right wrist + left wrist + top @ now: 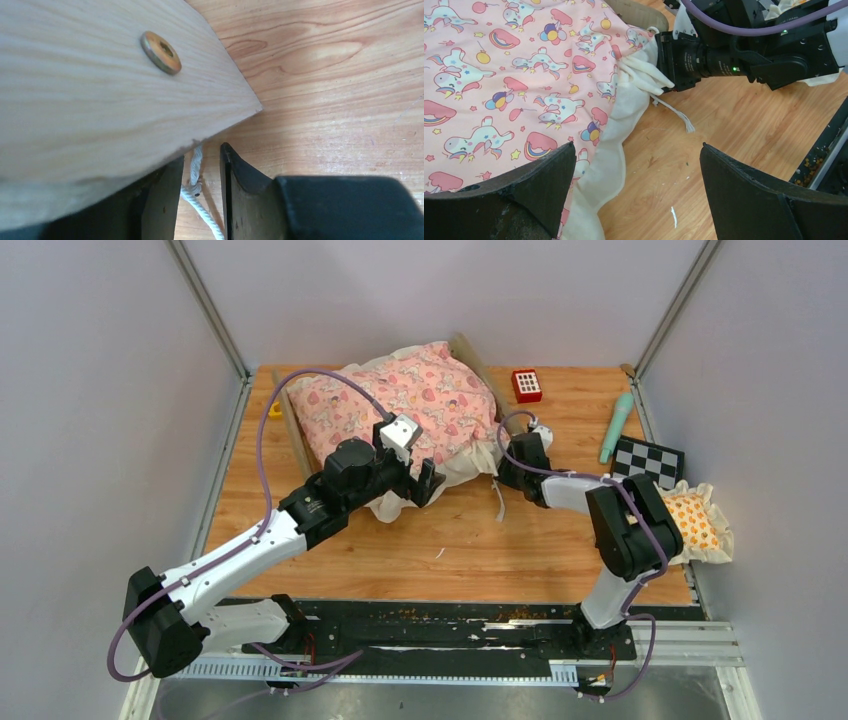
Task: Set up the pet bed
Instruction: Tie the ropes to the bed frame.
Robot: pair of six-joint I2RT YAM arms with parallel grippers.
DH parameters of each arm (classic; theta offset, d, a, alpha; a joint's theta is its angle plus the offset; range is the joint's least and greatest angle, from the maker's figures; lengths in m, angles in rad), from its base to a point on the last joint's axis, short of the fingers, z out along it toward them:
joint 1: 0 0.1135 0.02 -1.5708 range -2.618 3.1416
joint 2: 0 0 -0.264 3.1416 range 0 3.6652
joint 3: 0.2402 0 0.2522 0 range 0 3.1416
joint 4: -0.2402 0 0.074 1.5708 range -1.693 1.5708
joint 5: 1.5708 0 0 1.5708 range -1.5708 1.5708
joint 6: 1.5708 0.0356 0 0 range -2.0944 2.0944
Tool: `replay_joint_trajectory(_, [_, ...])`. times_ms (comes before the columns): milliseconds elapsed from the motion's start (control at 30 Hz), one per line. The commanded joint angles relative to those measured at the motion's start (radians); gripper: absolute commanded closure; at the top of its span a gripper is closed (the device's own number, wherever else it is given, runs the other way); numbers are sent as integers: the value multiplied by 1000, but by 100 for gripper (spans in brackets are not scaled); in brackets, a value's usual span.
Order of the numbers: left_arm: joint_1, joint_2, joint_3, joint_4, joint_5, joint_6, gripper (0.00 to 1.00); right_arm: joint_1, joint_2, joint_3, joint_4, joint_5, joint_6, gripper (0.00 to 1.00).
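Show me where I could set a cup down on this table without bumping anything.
Best: the bare tabletop in front, between the pet bed and the black base rail. A smaller patch lies at the back between the red button box and the teal tube. Crowded: the bed's near right corner and the right edge with checkerboard and frilled pillow.

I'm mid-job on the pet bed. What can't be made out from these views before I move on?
- Mattress: none shows in the top view; the quilt covers it.
- Bed frame: top view, mostly under the quilt, only edges show.
- Fingertips of the right gripper: right wrist view, hidden behind the frame's board.
- Pillow: top view, partly behind the right arm.
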Motion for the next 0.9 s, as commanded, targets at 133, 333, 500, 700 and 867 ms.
replay_joint_trajectory(133, [4,-50,-23,10,0,8,0,56,66,97,-223,104,-16,67])
replay_joint_trajectory(333, [4,-75,-40,11,-7,11,0,75,105,112,-248,109,-5,69])
replay_joint_trajectory(500, [5,-87,-49,11,-8,13,0,82,105,90,-239,113,6,80])
replay_joint_trajectory(700, [5,-86,-53,15,-8,10,0,80,50,35,-228,117,10,99])
replay_joint_trajectory(867, [5,-90,-57,15,-7,8,0,69,-22,-33,-233,129,14,100])
